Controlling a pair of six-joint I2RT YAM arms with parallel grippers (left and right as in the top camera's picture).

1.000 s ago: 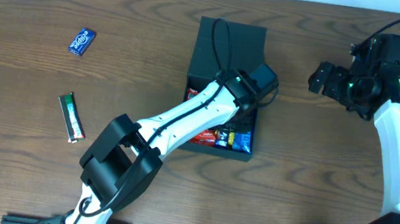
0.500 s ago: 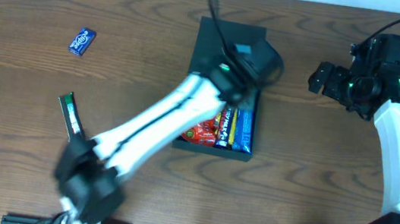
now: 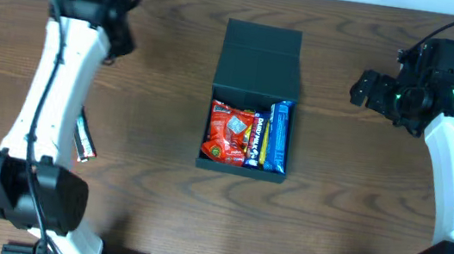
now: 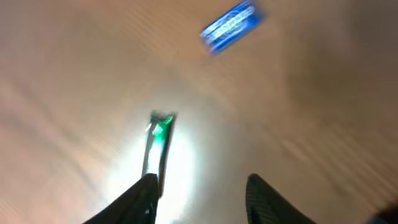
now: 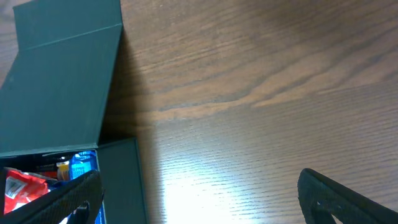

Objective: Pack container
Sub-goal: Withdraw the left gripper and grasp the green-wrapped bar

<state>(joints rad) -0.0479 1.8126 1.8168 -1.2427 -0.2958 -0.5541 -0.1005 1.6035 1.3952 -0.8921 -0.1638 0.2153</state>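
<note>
The dark teal container [image 3: 252, 89] stands open at the table's middle, its lid [image 3: 260, 55] folded back. Inside lie a red packet [image 3: 228, 133], a dark bar [image 3: 253, 139] and a blue bar [image 3: 278, 138]. My left gripper [image 3: 119, 37] is open and empty at the far left, above the table. Its wrist view, blurred, shows a blue packet [image 4: 229, 26] and a green bar [image 4: 155, 142] beyond its jaws [image 4: 202, 200]. My right gripper [image 3: 369, 90] is open and empty to the right of the container [image 5: 121, 180], its jaws [image 5: 205, 205] over bare wood.
In the overhead view the green bar [image 3: 85, 140] lies on the left, partly under my left arm. The blue packet is hidden by that arm there. The table's far edge runs along the top.
My left arm has swung out of the container to the far left of the table, uncovering the snacks in the box. The right arm has not moved.
</note>
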